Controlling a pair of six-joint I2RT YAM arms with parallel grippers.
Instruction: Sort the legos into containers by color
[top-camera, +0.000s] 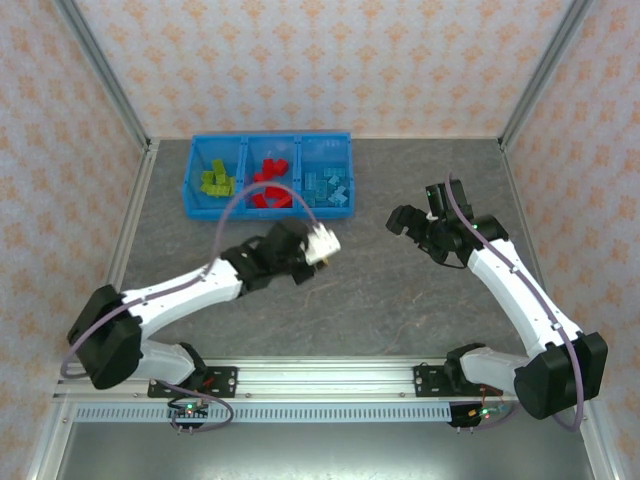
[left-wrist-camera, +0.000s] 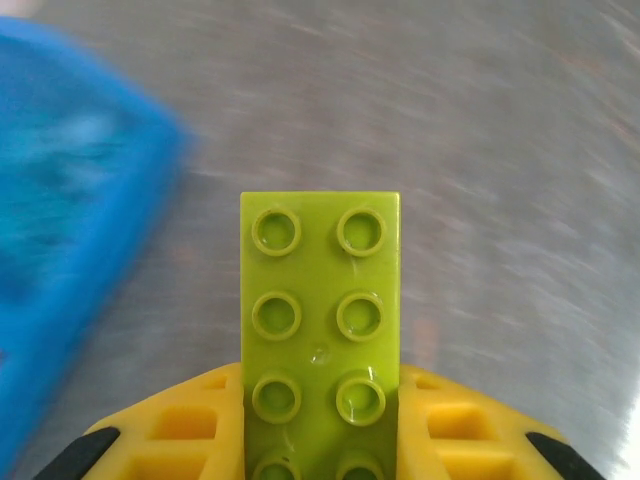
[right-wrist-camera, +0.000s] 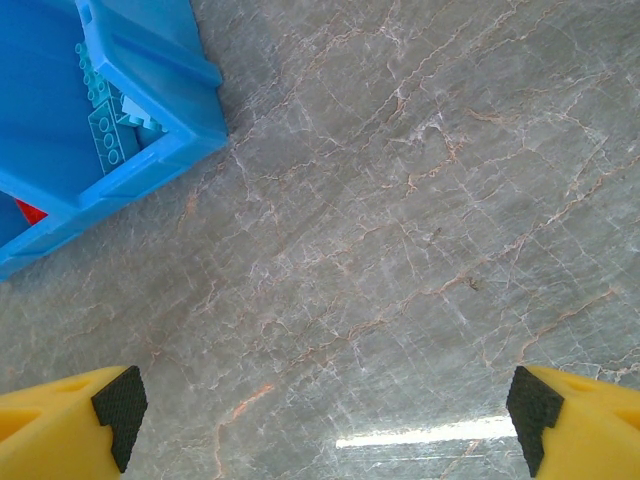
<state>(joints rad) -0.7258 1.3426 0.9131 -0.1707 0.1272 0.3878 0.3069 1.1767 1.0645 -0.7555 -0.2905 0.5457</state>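
A blue tray (top-camera: 270, 137) of three containers stands at the back of the table. Lime green legos (top-camera: 215, 182) lie in its left compartment, red ones (top-camera: 270, 185) in the middle, light blue ones (top-camera: 328, 185) on the right. My left gripper (top-camera: 310, 258) hovers in front of the tray, shut on a lime green lego (left-wrist-camera: 320, 300) that sticks out beyond the yellow fingers (left-wrist-camera: 450, 420). The tray (left-wrist-camera: 60, 200) is a blur at the left of that view. My right gripper (top-camera: 412, 232) stands open over bare table to the right of the tray (right-wrist-camera: 150, 120), with nothing between its pads (right-wrist-camera: 120, 410).
The grey marbled tabletop (top-camera: 380, 290) is fenced by patterned walls and metal posts (top-camera: 105, 75) at the back corners. A metal rail (top-camera: 330, 375) with both arm bases runs along the near edge.
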